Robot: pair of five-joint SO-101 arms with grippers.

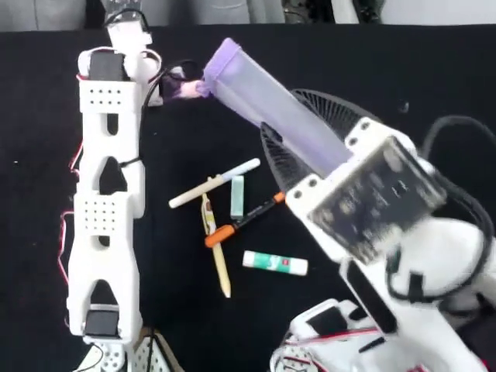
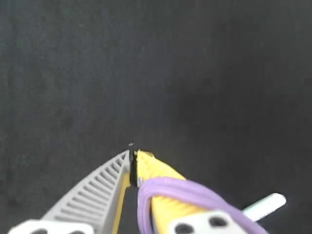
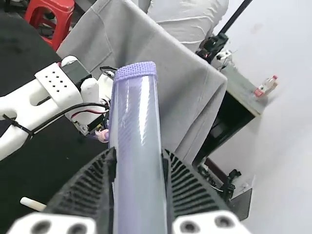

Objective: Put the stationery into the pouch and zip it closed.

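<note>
The right claw (image 3: pixel 138 158) is closed on the pouch (image 3: pixel 134 112), with a ribbed finger pressed to each side of the lilac tube. It holds the pouch raised off the bench (image 1: pixel 178 325), slanting toward the far left. The left claw (image 2: pixel 132 155) has its tips together. A purple loop (image 2: pixel 195 190) lies over its yellow finger; I cannot tell whether it is pinched.

The high view shows the pouch's far end just beside the left arm (image 1: pixel 105 194), above the black bench. The stationery lies on the black bench between the arms: a white pen (image 1: pixel 215 183), a pale green stick (image 1: pixel 237 196), an orange-and-black pen (image 1: pixel 244 222), a yellow pencil (image 1: pixel 221 267) and a glue stick (image 1: pixel 275 263).

The right wrist view takes in the room beyond: grey cloth (image 3: pixel 161 73), a red stool (image 3: pixel 41 14) and a white wall (image 3: pixel 282 146). What the pouch holds cannot be made out.
</note>
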